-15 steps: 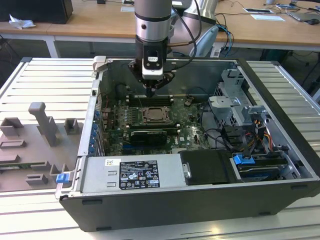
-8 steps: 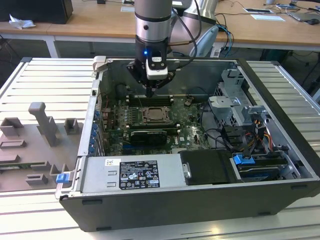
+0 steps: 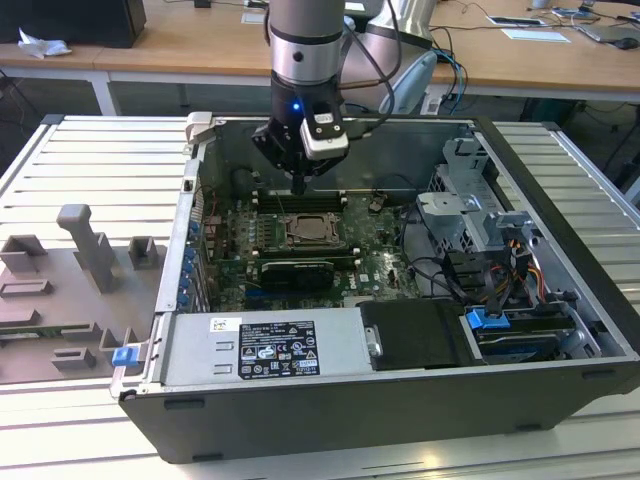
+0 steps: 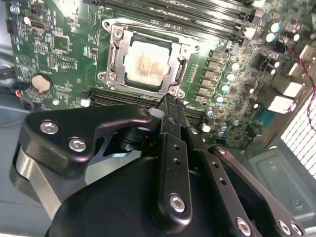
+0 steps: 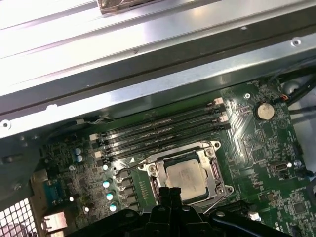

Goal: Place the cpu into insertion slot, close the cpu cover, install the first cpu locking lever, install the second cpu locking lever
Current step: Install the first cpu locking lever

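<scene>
In the exterior view, a grey fixture tray (image 3: 60, 290) lies left on the slatted metal table (image 3: 100, 160); the open computer case (image 3: 560, 230) sits centre, wooden desks (image 3: 520, 65) behind; the gripper (image 3: 298, 186), fingers pressed together on nothing, hangs near the socket; there the cpu (image 4: 147, 63) lies under the flat cpu cover (image 4: 113, 57).

Exterior view elevated; both wrist views share motherboard (image 4: 74, 79) (image 5: 261, 148).

An open computer case (image 3: 350, 425) is lying on a slatted table (image 3: 90, 160), with its motherboard (image 3: 385, 250) facing up. A silver power supply (image 3: 265, 348) is sitting along the case's near edge. A grey fixture plate (image 3: 40, 320) is resting at the table's edge on the exterior view's left.
</scene>
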